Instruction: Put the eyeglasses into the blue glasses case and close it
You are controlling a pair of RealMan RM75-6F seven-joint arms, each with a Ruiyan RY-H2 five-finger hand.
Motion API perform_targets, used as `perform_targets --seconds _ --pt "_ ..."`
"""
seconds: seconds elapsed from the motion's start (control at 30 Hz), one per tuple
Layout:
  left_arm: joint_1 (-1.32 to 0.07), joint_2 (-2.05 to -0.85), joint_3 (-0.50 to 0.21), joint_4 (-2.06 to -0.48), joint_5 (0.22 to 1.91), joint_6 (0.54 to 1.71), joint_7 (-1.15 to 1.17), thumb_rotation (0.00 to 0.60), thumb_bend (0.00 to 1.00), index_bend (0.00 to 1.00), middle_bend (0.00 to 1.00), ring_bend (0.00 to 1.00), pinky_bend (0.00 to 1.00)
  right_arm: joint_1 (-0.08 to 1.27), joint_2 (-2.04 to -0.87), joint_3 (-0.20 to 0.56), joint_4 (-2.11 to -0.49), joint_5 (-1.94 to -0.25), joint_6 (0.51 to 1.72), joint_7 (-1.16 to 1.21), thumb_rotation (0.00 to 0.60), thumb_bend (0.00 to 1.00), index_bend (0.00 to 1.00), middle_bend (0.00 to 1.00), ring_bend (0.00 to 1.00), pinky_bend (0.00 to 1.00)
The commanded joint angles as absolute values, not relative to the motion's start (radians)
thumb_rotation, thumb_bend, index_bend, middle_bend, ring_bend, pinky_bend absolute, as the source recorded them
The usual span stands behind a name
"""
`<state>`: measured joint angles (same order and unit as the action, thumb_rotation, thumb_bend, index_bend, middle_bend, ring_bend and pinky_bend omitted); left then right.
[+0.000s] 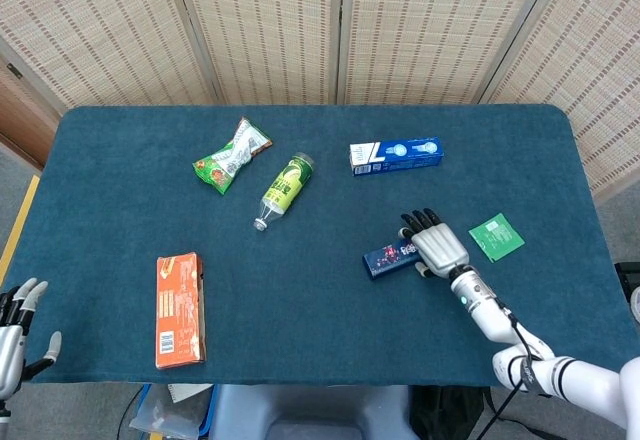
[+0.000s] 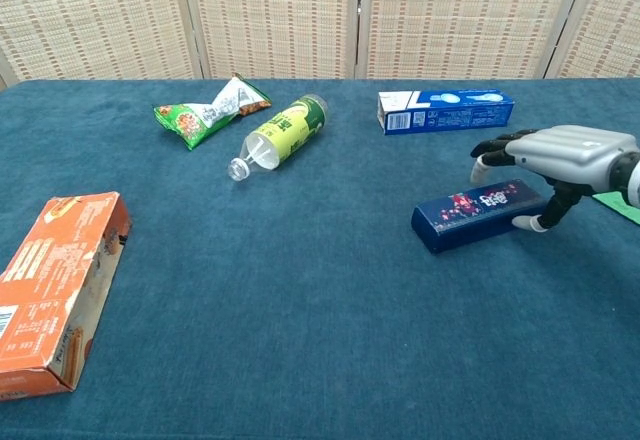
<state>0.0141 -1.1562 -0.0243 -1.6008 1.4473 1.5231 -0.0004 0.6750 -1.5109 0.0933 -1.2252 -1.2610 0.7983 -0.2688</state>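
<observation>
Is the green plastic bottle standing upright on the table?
No, the green bottle lies on its side on the blue table, between the snack bag and the toothpaste box.

The blue glasses case (image 1: pixel 392 259) (image 2: pixel 481 213) is a long, narrow, dark blue box with a small pink-and-white printed pattern and lettering on its top face. It is closed and lies flat on the blue tablecloth, on the right side of the table. Its long axis runs slightly diagonal, with the right end farther from the robot than the left end. The right end sits under the fingers of the right hand (image 1: pixel 437 246) (image 2: pixel 565 158). The eyeglasses cannot be seen in either view.
</observation>
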Motion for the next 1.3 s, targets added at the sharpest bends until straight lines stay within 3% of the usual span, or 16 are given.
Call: perform_targets --seconds 0.03,0.2,0.37,0.43,0.53,0.57,0.6,0.77,0.93,1.07,1.3 --pt "0.015 -1.156 -0.023 -1.601 1.447 1.522 0.0 0.6 0.42 0.08 0.0 0.0 0.0 0.692 -1.538 0.1 -1.193 -1.242 0.778 -0.278 0.6 0.3 0.27 0.07 0.0 0.0" --pt "0.017 -1.156 -0.025 -1.599 1.447 1.526 -0.004 0.6 0.42 0.08 0.0 0.0 0.0 0.704 -1.567 0.108 -1.161 -1.249 0.784 -0.26 0.6 0.33 0.45 0.14 0.0 0.0" --pt "0.016 -1.155 -0.026 -1.599 1.446 1.524 -0.003 0.6 0.42 0.08 0.0 0.0 0.0 0.711 -1.576 0.108 -1.149 -1.263 0.787 -0.236 0.6 0.34 0.49 0.16 0.0 0.0" --pt "0.015 -1.155 -0.027 -1.6 1.446 1.523 -0.003 0.6 0.42 0.08 0.0 0.0 0.0 0.712 -1.572 0.106 -1.157 -1.267 0.786 -0.23 0.6 0.3 0.42 0.14 0.0 0.0" --pt "0.012 -1.154 -0.03 -1.602 1.446 1.521 -0.002 0.6 0.42 0.08 0.0 0.0 0.0 0.709 -1.555 0.102 -1.19 -1.272 0.787 -0.213 0.6 0.24 0.1 0.1 0.0 0.0" --pt "0.011 -1.154 -0.03 -1.603 1.445 1.519 -0.001 0.6 0.42 0.08 0.0 0.0 0.0 0.704 -1.545 0.1 -1.209 -1.278 0.796 -0.208 0.6 0.23 0.02 0.08 0.0 0.0" --pt "0.01 -1.154 -0.031 -1.604 1.445 1.518 0.0 0.6 0.42 0.08 0.0 0.0 0.0 0.7 -1.537 0.098 -1.223 -1.285 0.808 -0.207 0.6 0.22 0.0 0.07 0.0 0.0" --pt "0.0 -1.156 -0.035 -1.605 1.451 1.512 0.005 0.6 0.42 0.08 0.0 0.0 0.0 0.655 -1.481 0.089 -1.307 -1.31 0.907 -0.232 0.6 0.2 0.0 0.06 0.0 0.0" --pt "-0.015 -1.158 -0.042 -1.61 1.455 1.501 0.014 0.6 0.42 0.08 0.0 0.0 0.0 0.563 -1.398 0.08 -1.426 -1.321 1.071 -0.277 0.6 0.22 0.01 0.1 0.0 0.0" --pt "-0.027 -1.155 -0.049 -1.618 1.458 1.495 0.026 0.6 0.42 0.08 0.0 0.0 0.0 0.476 -1.328 0.065 -1.511 -1.339 1.209 -0.296 0.6 0.28 0.12 0.13 0.0 0.0" --pt "-0.043 -1.158 -0.061 -1.646 1.458 1.494 0.066 0.6 0.42 0.08 0.0 0.0 0.0 0.317 -1.216 0.015 -1.608 -1.392 1.42 -0.28 0.6 0.31 0.2 0.16 0.0 0.01"
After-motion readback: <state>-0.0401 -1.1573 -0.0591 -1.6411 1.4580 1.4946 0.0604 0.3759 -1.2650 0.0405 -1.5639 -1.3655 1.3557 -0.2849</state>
